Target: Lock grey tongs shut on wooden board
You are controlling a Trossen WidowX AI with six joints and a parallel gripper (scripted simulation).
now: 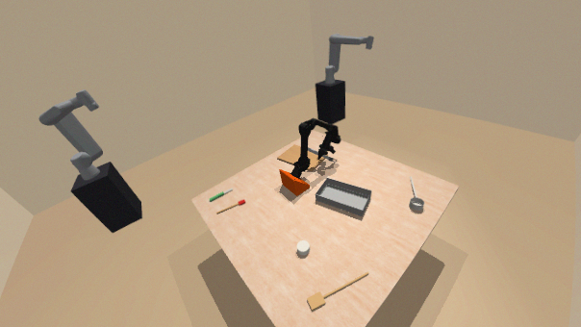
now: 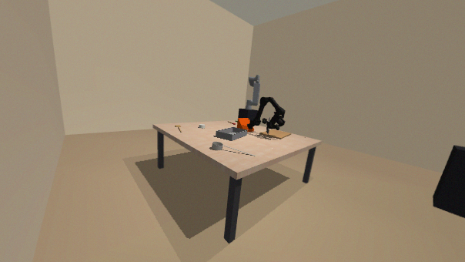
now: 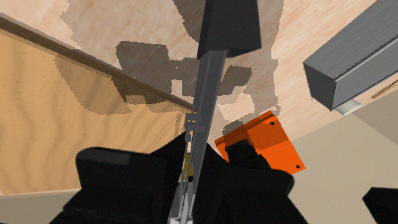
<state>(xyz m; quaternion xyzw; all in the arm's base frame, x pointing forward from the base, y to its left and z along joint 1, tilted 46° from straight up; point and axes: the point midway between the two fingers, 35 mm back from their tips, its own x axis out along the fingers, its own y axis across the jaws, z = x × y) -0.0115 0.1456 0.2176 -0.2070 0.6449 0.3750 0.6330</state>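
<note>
My gripper (image 1: 321,156) (image 2: 268,131) (image 3: 190,135) is shut on the grey tongs (image 3: 209,85) and holds them low near the edge of the wooden board (image 1: 290,156) (image 2: 282,134) (image 3: 40,100). In the wrist view the two arms lie close together between the fingers, and a dark block at one end reaches to the top of the frame. The fingers hide part of the tongs, and whether the lock is engaged cannot be seen. The roasting tin (image 1: 339,208) (image 2: 227,136) (image 3: 320,87) stands apart from them, with no tongs across it.
An orange wedge (image 1: 293,184) (image 2: 244,124) (image 3: 275,145) stands at the arm's base. A grey pan (image 1: 416,206) (image 2: 217,146), a white jar (image 1: 303,248) (image 2: 202,126), a wooden spatula (image 1: 315,301), a green-handled tool (image 1: 217,196) and a red-tipped tool (image 1: 231,207) lie farther off.
</note>
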